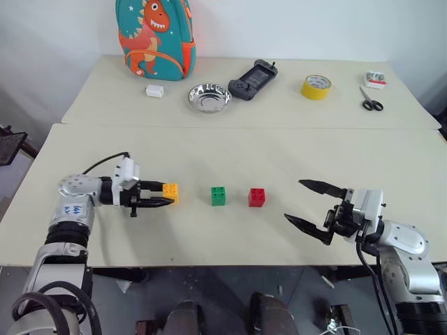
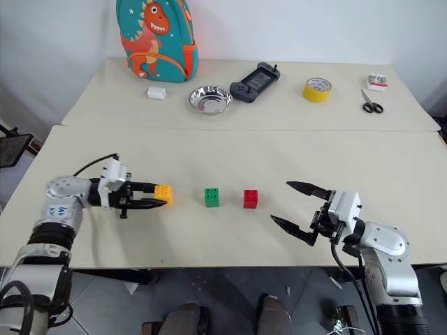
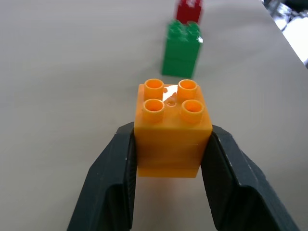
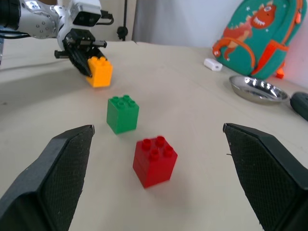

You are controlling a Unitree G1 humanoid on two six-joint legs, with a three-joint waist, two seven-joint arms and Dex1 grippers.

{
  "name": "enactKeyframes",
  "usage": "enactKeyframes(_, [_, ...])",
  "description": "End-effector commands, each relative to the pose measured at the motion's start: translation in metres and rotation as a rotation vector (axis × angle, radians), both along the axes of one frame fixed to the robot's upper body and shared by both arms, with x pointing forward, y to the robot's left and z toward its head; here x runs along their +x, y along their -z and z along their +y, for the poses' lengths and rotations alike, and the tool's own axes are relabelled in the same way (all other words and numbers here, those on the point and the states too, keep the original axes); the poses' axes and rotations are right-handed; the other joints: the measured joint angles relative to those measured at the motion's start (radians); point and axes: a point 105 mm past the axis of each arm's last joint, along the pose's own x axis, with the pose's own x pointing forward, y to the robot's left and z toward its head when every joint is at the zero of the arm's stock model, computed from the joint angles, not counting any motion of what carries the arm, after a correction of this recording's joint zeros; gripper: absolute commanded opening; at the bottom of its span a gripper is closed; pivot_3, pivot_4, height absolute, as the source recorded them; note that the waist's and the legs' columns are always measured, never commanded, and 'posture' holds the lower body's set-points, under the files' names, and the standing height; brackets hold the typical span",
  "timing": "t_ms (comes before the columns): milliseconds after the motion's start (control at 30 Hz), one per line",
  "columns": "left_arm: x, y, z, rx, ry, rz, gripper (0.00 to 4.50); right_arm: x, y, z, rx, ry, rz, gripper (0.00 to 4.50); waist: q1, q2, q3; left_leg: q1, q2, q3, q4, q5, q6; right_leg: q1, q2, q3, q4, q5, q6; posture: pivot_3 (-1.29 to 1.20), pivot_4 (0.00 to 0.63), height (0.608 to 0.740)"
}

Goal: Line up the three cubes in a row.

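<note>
The left gripper (image 1: pixel 166 197) is clamping the yellow-orange cube (image 1: pixel 170 192), left of the green cube (image 1: pixel 218 195) and red cube (image 1: pixel 257 197). Release should come level, matching their spacing. The right gripper (image 1: pixel 307 203) is idling, jaws apart.

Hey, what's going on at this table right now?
A robot is lining up three cubes. Its left pincer is shut on the yellow-orange cube, at the left end of a row with the green cube and the red cube, both free on the table. The right pincer hangs open to the right of the red one, holding nothing.
</note>
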Motion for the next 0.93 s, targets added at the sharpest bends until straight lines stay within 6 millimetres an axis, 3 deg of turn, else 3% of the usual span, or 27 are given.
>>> enactKeyframes(33, [0.001,-0.002,0.002,0.033,0.037,-0.03,1.49,-0.006,-0.014,-0.006,-0.008,0.014,-0.045,4.5,-0.001,0.0,0.0,0.0,0.0,0.0,0.0,0.0,0.0,0.0,0.0,0.0,0.0,0.0,0.0,0.0,0.15,0.74])
enactKeyframes(200, [-0.003,0.004,0.002,0.058,0.076,0.009,1.49,-0.009,-0.011,-0.007,-0.013,0.023,-0.034,4.5,0.0,0.0,0.0,0.001,0.0,0.0,0.001,0.0,0.0,0.0,0.0,0.001,0.001,0.0,0.0,0.0,0.15,0.74])
enactKeyframes(367, [-0.004,-0.001,0.0,0.026,0.073,0.007,3.06,-0.007,-0.007,-0.005,-0.006,-0.016,0.004,4.5,0.0,0.0,0.0,0.0,0.0,0.0,0.001,0.0,0.0,0.0,0.0,0.001,0.001,0.0,0.0,0.0,0.15,0.74])
enactKeyframes(533, [-0.009,-0.027,0.019,-0.076,-0.037,-0.061,4.47,-0.002,-0.025,0.002,0.011,-0.127,-0.014,4.5,-0.003,0.0,0.0,0.0,0.001,0.0,0.001,0.0,0.0,-0.002,0.0,0.001,0.002,0.0,0.0,0.0,0.15,0.74])
enactKeyframes(700, [-0.023,-0.044,0.044,-0.028,-0.135,-0.207,4.47,0.004,-0.029,0.011,-0.074,-0.255,-0.008,4.5,-0.004,0.001,0.0,0.0,0.002,0.0,0.001,0.0,0.0,-0.002,0.0,0.001,0.002,0.0,0.0,0.0,0.15,0.74])
enactKeyframes(933, [-0.025,-0.049,0.053,0.015,-0.241,-0.274,4.47,0.019,-0.021,0.014,-0.132,-0.283,-0.013,4.5,0.012,0.001,0.0,-0.001,0.001,0.0,0.002,0.0,0.0,-0.002,0.0,0.001,0.003,0.0,0.0,0.0,0.15,0.74])
